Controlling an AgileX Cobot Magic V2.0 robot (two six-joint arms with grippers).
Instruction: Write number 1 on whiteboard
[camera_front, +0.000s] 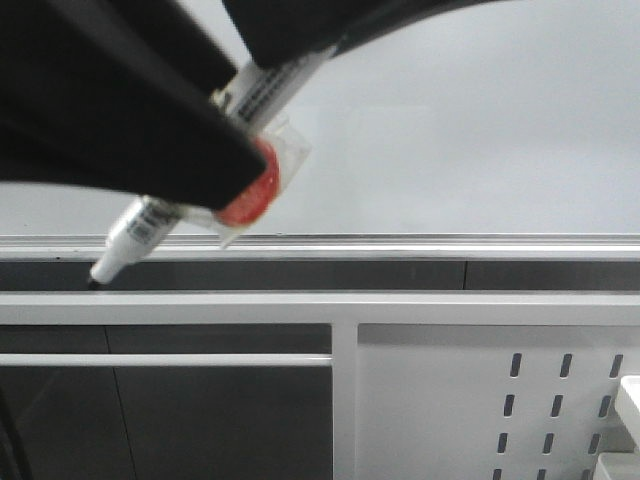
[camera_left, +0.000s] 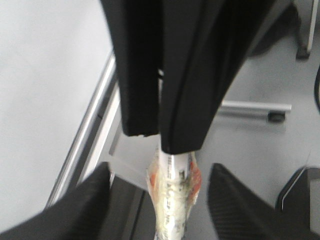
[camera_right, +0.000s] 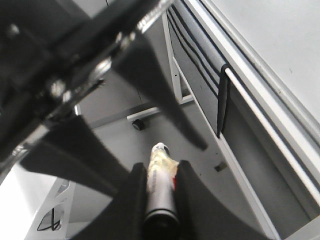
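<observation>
Right hand (camera_right: 160, 192) clamps the marker (camera_front: 140, 235), tip below the whiteboard (camera_front: 450, 130); seemingly no stroke drawn yet.

My left gripper (camera_left: 170, 137) has matte black, flat, tapering fingers with squared tips; my right gripper (camera_right: 161, 187) is black too, smooth, with rounded inner edges.

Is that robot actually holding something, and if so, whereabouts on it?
Yes: a marker. The right gripper is shut on its barrel, near the taped red-and-clear wrapping. The left gripper stands open around it, not gripping.
</observation>
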